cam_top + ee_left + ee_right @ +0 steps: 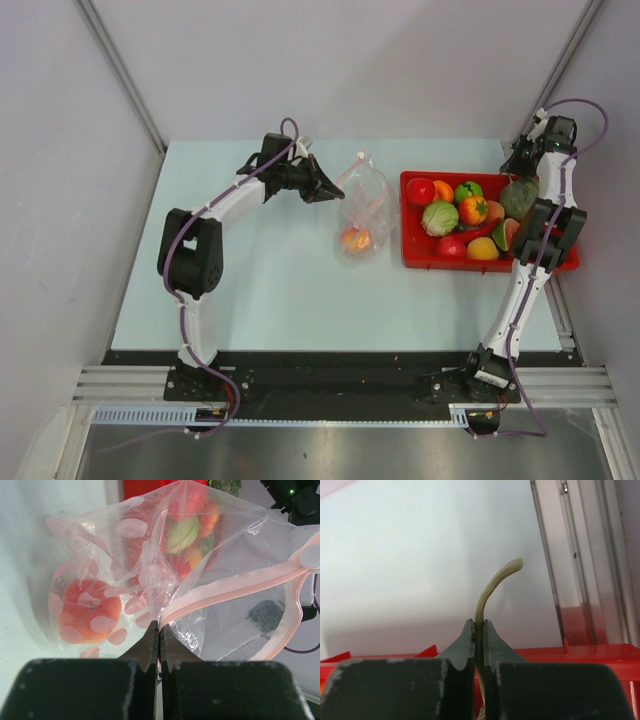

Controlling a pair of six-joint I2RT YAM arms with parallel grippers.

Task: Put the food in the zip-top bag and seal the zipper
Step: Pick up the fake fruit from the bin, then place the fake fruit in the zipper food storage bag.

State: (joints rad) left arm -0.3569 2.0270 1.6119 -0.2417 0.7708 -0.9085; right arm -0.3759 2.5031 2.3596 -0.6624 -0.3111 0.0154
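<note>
left gripper (159, 630) clamped on the zip-top bag (362, 205), right gripper (479, 627) clamped on the melon (518, 197) stem (492, 582)

the left fingers pinch the bag's edge by its pink zipper (240, 582), which gapes open. the bag sits on the table (260, 290) just left of the red tray (404, 230), with one orange-red fruit (85, 611) inside. the right jaws are tight on the pale green curved stem. the melon is at the tray's far right corner, with the other food (440, 217) beside it in the tray.

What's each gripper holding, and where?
Left gripper: clear crinkly plastic bag, by its pink zipper strip. Right gripper: round green toy melon, by its pale curved stem.
</note>
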